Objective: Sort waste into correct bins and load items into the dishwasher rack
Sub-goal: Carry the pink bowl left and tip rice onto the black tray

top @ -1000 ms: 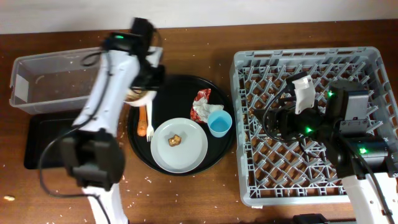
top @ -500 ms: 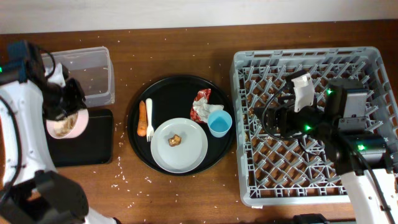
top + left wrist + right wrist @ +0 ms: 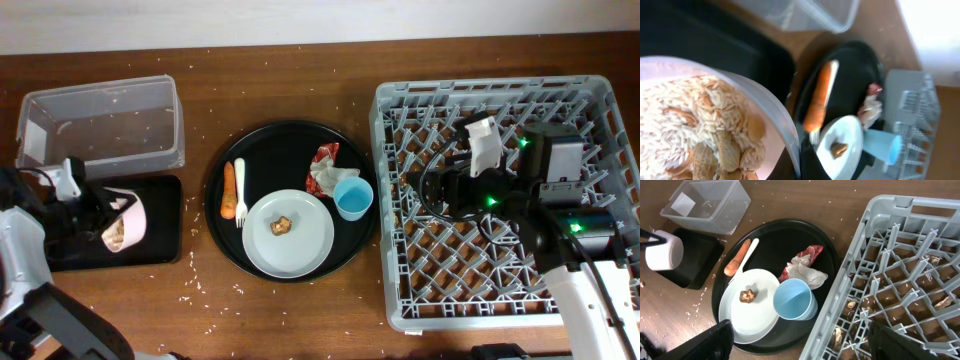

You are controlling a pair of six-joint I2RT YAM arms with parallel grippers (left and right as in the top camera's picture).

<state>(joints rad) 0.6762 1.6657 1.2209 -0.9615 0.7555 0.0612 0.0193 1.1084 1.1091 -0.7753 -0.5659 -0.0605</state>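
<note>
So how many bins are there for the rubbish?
2: the clear tub at the far-left corner, and the shallow black tray beside it, nearer the robot, under the bowl. None looks hidden.

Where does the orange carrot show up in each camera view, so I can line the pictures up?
Overhead: the carrot lies left of centre, on the left side of the round black tray, beside the white fork.
Left wrist: the carrot is near the middle, slanting.
Right wrist: the carrot is in the upper left, at the tray's edge.
Shared landmark: the light blue cup on the same tray.
</note>
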